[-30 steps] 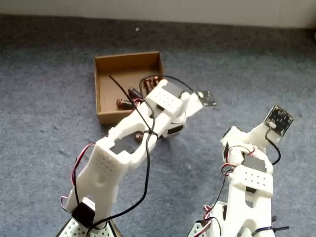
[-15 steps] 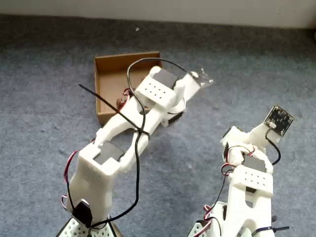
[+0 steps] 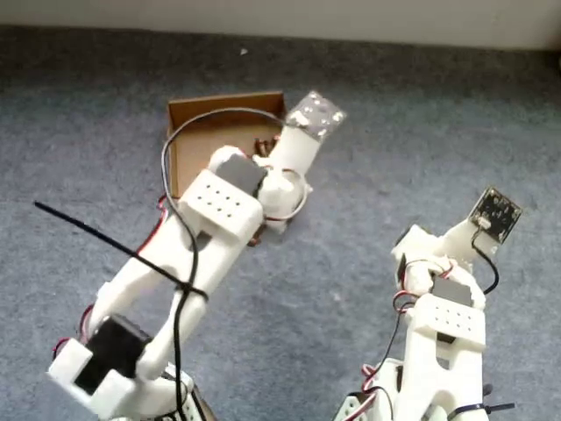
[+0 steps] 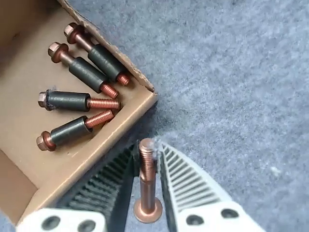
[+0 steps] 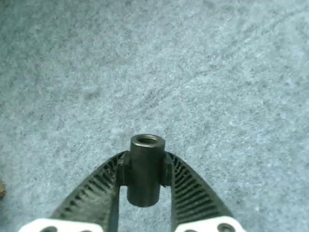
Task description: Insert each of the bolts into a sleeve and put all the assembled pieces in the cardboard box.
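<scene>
My left gripper (image 4: 146, 145) is shut on a copper bolt (image 4: 147, 179) that lies lengthwise between its fingers, threaded end forward. It hovers over the carpet just outside a corner of the cardboard box (image 4: 112, 131). Several bolts with dark sleeves on them (image 4: 77, 72) lie side by side in the box. My right gripper (image 5: 145, 157) is shut on a dark sleeve (image 5: 146, 166), held with its open bore facing outward above bare carpet. From above, the left arm (image 3: 219, 206) reaches across the box (image 3: 188, 118), and the right arm (image 3: 447, 307) stands at the lower right.
Grey-blue carpet (image 3: 394, 132) covers the whole table. A light wall runs along the far edge. The left arm's black cable (image 3: 175, 254) loops over its upper links.
The left arm has risen and swung, so its wrist camera now sits just off the box's right side. The right arm has stayed still.
</scene>
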